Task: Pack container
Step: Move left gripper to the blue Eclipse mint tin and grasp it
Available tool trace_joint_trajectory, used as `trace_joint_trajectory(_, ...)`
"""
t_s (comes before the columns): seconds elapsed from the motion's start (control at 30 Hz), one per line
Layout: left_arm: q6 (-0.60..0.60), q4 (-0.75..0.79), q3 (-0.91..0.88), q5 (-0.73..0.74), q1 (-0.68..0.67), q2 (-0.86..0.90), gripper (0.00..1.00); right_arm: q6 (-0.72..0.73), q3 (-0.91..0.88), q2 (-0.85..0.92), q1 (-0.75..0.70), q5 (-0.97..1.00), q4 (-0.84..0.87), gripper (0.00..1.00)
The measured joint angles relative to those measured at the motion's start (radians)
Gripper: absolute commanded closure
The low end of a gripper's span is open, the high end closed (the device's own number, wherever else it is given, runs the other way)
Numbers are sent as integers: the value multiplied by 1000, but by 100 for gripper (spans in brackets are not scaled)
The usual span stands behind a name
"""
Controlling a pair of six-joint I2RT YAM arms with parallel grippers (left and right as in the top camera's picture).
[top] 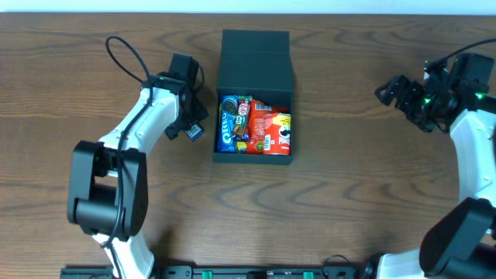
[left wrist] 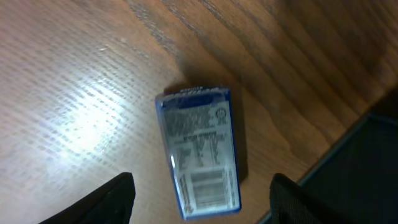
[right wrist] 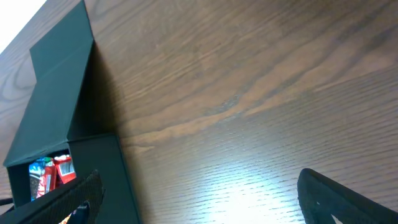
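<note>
The dark teal-black container (top: 256, 157) stands at the table's middle with its flap lid (top: 255, 56) open toward the far side. Inside lie a blue Oreo packet (top: 229, 124), a red snack bag (top: 271, 130) and other packets. A small blue packet (left wrist: 200, 149) lies flat on the wood just left of the container (left wrist: 367, 168); it also shows in the overhead view (top: 194, 132). My left gripper (left wrist: 202, 208) is open, hovering over it with a finger on each side, not touching. My right gripper (top: 397, 94) is open and empty at the far right, well away from the container (right wrist: 81, 162).
The wood table (top: 349, 194) stretches around the container. The left arm's cable (top: 124, 54) loops over the table at the far left. The table's far edge (top: 248, 14) runs close behind the open lid.
</note>
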Motion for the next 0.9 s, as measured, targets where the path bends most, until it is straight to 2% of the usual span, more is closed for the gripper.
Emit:
trace_joint_trajectory(0.63, -16, 36, -1, 17, 0, 98, 30, 0, 0, 0, 0, 0, -3, 1)
trace_joint_trajectory(0.73, -18, 38, -1, 22, 0, 100, 35, 0, 0, 0, 0, 0, -3, 1)
trace_joint_trajectory(0.83, -18, 39, -1, 24, 0, 100, 46, 0, 0, 0, 0, 0, -3, 1)
trace_joint_trajectory(0.9, -18, 41, -1, 24, 0, 100, 50, 0, 0, 0, 0, 0, -3, 1)
